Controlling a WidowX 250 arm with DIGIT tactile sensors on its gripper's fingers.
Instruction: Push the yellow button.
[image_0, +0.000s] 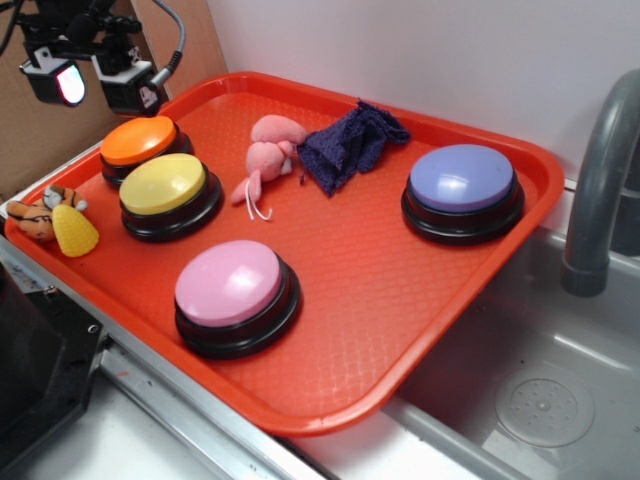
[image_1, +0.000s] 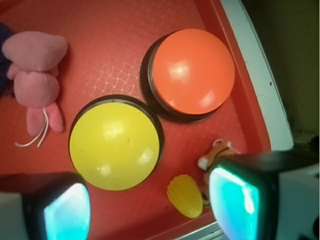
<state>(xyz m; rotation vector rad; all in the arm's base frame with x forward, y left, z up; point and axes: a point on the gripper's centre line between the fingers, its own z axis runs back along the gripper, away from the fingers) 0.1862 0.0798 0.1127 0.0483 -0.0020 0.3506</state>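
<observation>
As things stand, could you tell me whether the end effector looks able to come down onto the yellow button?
Probably yes. The end effector hangs open above the tray's back-left corner, and nothing covers the yellow button. The orange button sits close beside it, so it needs to aim carefully.

Glossy plastic yellow button (image_1: 114, 145); textured plastic tray (image_0: 400, 290).

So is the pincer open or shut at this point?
Open. In the wrist view the pincer has its two fingers set wide apart, with the yellow button showing between them, untouched.
</observation>
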